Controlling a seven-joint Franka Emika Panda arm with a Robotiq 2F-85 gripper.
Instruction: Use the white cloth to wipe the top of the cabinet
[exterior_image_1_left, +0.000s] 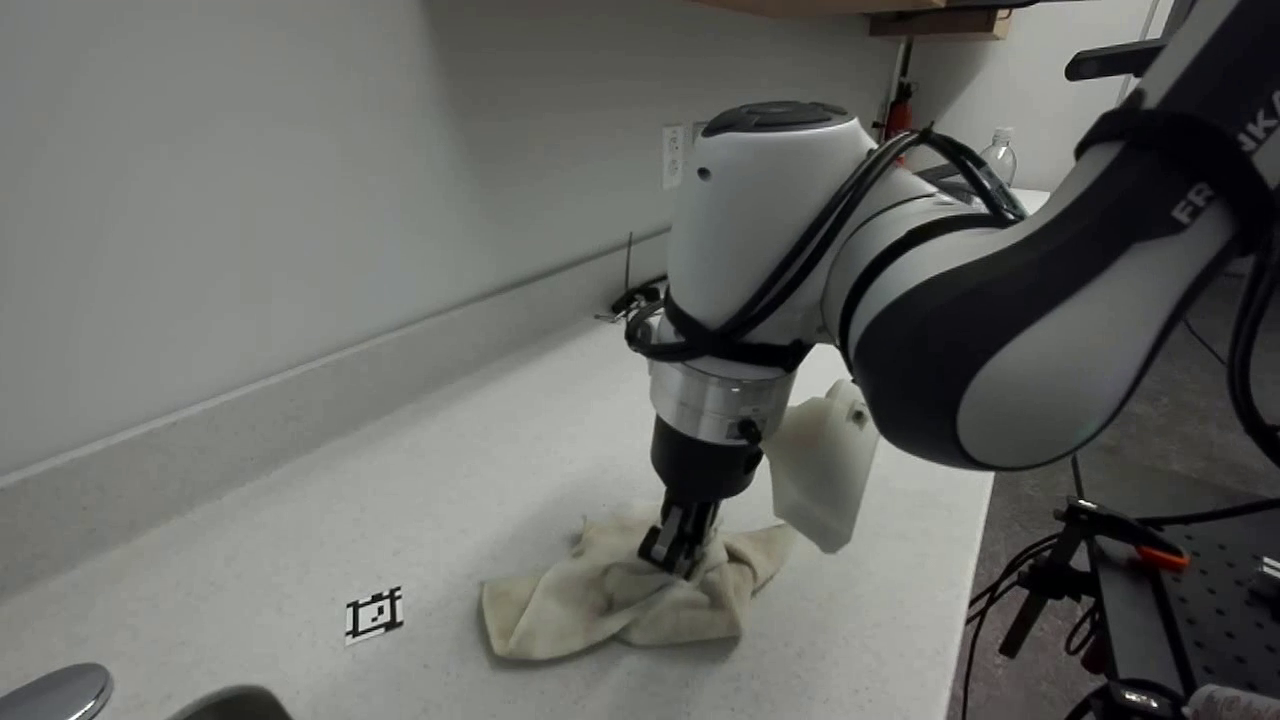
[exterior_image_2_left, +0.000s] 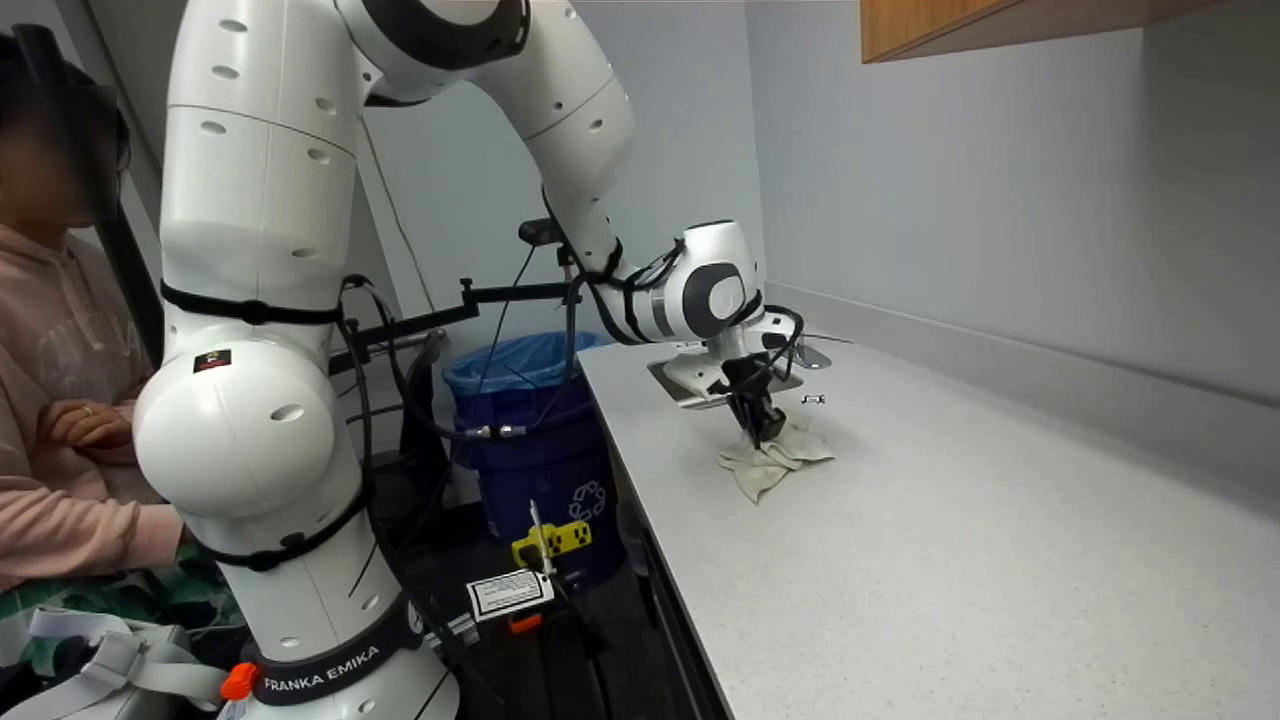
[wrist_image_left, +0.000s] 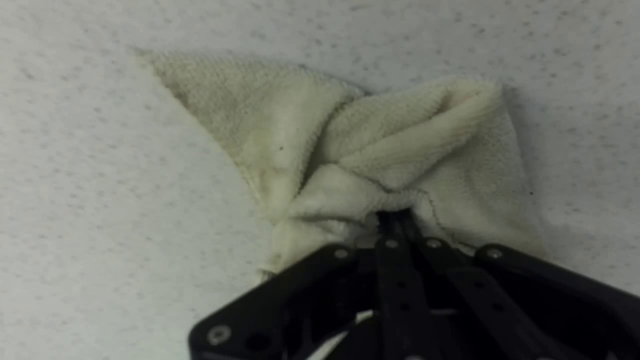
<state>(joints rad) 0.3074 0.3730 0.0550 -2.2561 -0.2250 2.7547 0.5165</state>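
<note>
Gray walls (exterior_image_2_left: 950, 180), shadowed under wooden overhead cupboard (exterior_image_2_left: 920, 25); white electrical outlet (exterior_image_1_left: 672, 156); dark gray floor (exterior_image_1_left: 1160, 420).

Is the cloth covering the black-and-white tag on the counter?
No, in an exterior view the tag lies uncovered on the counter, apart from the cloth.

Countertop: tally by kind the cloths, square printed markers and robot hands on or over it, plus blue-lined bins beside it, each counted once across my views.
White cloth: 1
Square printed marker: 1
Robot hand: 1
Blue-lined bin: 1
Total: 4
</note>
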